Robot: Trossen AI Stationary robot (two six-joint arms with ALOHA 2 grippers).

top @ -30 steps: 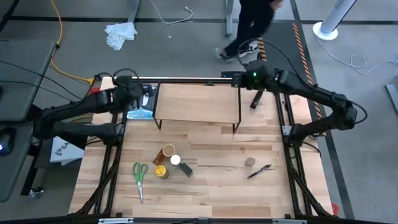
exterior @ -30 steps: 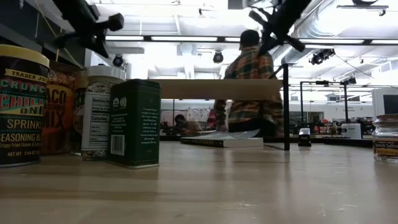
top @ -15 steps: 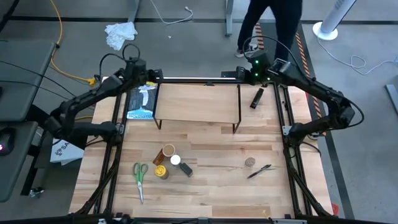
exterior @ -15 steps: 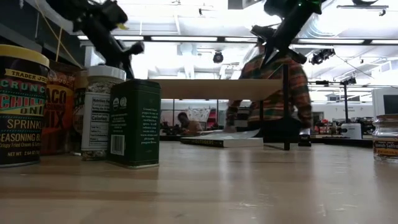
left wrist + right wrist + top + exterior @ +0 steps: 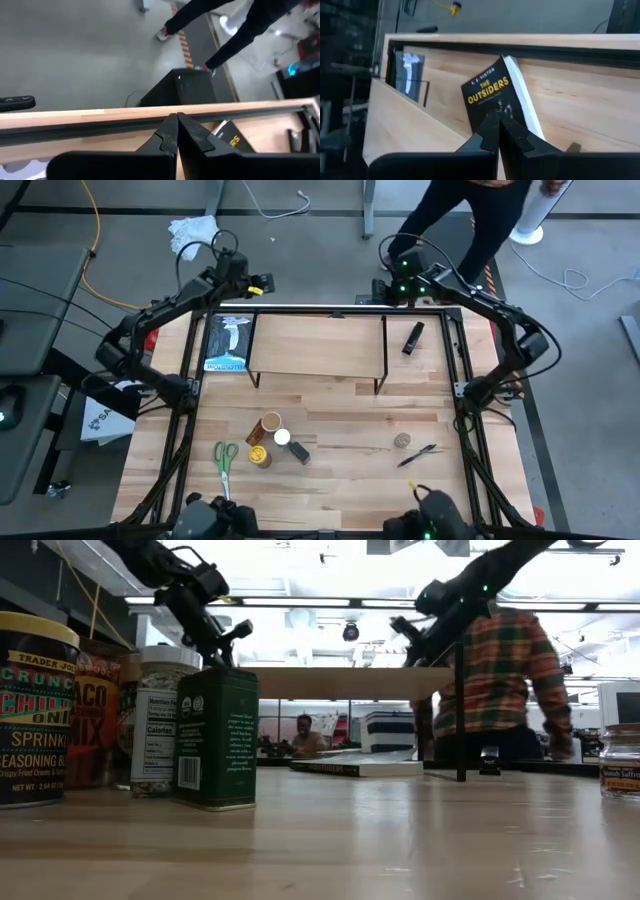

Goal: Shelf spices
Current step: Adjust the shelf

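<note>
Both claws are empty and pinched fully shut: the left claw (image 5: 258, 283) is raised over the tabletop's (image 5: 340, 490) far left corner, the right claw (image 5: 385, 284) over the far edge behind the shelf (image 5: 318, 348). The spices (image 5: 272, 442) cluster on the near half, well apart from the shelf, with one small jar (image 5: 401, 441) off to the right. We judge nothing is shelved yet. We should spread one claw before descending, and grip a jar upright by its sides.
</note>
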